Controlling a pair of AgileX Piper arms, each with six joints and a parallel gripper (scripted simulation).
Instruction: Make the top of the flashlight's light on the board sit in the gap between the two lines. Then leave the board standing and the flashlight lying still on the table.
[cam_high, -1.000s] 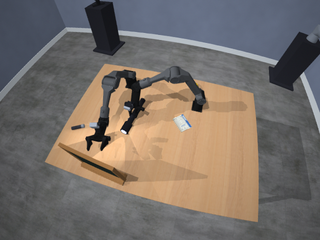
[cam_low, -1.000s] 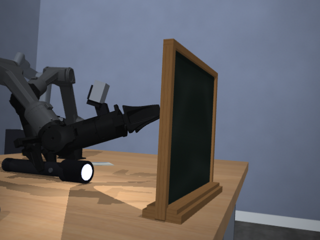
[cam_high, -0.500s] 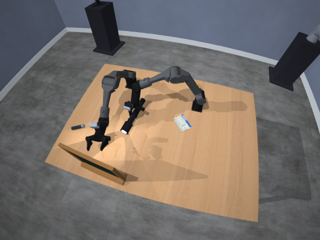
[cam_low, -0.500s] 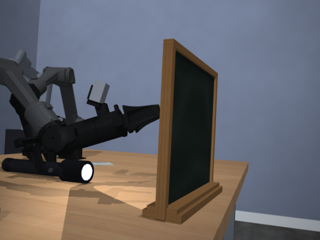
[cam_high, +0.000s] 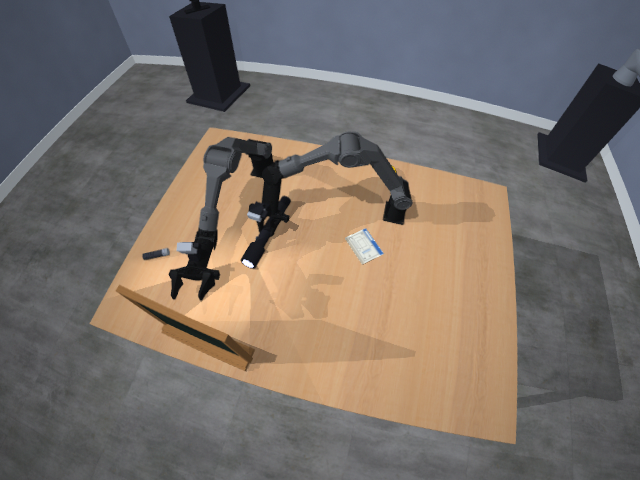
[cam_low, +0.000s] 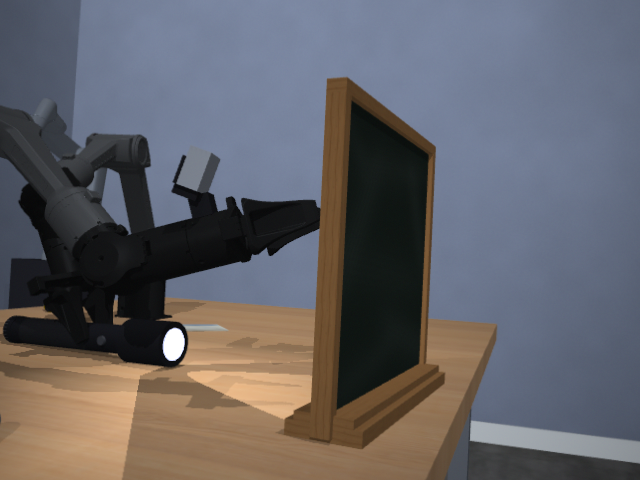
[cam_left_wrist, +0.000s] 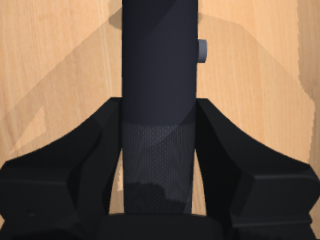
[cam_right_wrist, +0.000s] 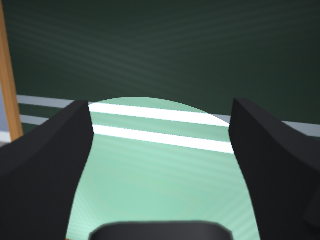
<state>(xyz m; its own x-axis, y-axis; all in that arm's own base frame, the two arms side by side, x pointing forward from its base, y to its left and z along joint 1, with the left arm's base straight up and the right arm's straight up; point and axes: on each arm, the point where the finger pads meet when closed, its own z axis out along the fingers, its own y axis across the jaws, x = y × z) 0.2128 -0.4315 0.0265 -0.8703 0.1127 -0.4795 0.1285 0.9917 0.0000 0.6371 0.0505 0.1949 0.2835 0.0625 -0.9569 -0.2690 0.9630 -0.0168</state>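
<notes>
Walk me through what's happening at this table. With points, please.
The left gripper (cam_high: 271, 222) (cam_low: 87, 329) (cam_left_wrist: 158, 113) is shut on the flashlight (cam_high: 260, 242) (cam_low: 144, 342) (cam_left_wrist: 160, 60), which is lit, low at the table and aimed toward the standing chalkboard (cam_high: 180, 325) (cam_low: 385, 248) (cam_right_wrist: 200, 60). The right gripper (cam_high: 188, 297) (cam_low: 310, 222) (cam_right_wrist: 160, 116) is open and empty in front of the board. The patch of light (cam_right_wrist: 160, 190) peaks just above the upper line (cam_right_wrist: 160, 114), so its top looks slightly too high for the gap.

Flat white-and-blue card (cam_high: 364, 246) (cam_low: 206, 327), small dark cylinder with a grey end (cam_high: 154, 254), blue-grey walls (cam_high: 361, 41) (cam_low: 516, 206) (cam_right_wrist: 4, 117)
</notes>
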